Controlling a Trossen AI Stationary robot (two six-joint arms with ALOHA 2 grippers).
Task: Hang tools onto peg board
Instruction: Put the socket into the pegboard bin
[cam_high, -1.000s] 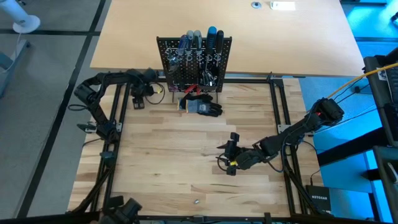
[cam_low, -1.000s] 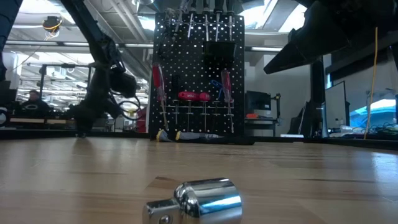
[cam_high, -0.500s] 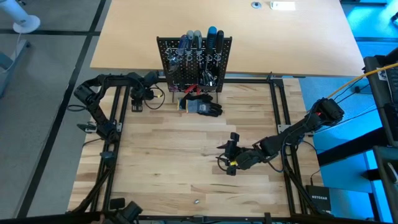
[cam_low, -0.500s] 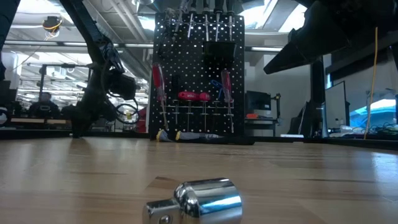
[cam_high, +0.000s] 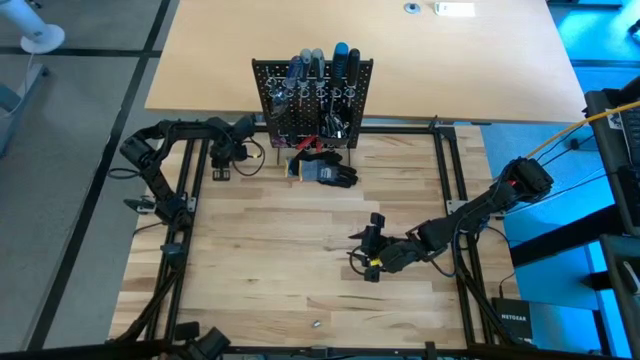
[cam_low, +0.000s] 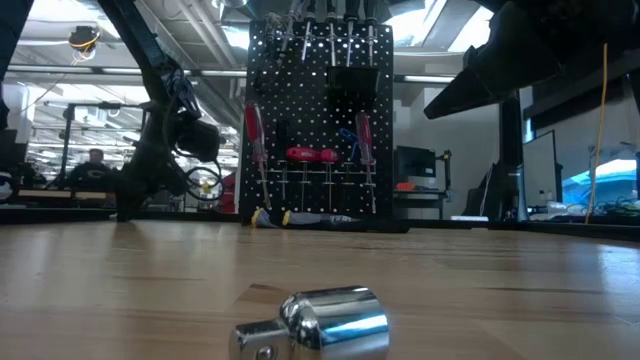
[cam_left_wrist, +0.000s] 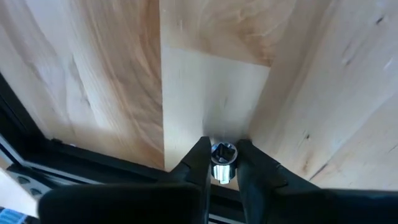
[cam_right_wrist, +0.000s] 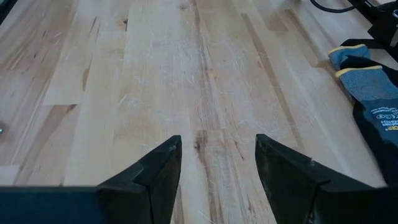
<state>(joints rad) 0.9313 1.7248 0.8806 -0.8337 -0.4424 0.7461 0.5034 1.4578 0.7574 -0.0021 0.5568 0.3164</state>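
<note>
Left gripper (cam_left_wrist: 222, 163) is down at the surface (cam_high: 270, 260) near the back left, just left of the peg board (cam_high: 312, 100). Only the left wrist view shows what it has: jaws clenched on a small shiny silver socket (cam_left_wrist: 222, 154), square drive hole facing the camera, held between the two fingertips (cam_left_wrist: 200, 155). High view shows that gripper (cam_high: 222, 168) only as a dark clump; the socket is not visible there.

Right gripper (cam_right_wrist: 217, 158) is mid-surface toward the right side, jaws about half open, nothing between them. Its wrist view sees bare wood ahead plus the edge of a blue-grey glove (cam_right_wrist: 367, 81) off to one side. High view puts that glove (cam_high: 325, 172) just in front of the peg board base.

Peg board stands upright at the back edge. High view shows screwdriver handles (cam_high: 318, 62), blue and black, sticking up from the top row. Low view adds the front face: red-handled screwdrivers (cam_low: 252, 135) hanging, a black bin (cam_low: 352, 82), rows of ring holders.

Low view also shows a second silver socket (cam_low: 318, 322) lying close to the lens; high view has it as a speck (cam_high: 316, 323) near the front edge. A person (cam_low: 92, 168) is in the background room, low view only.
</note>
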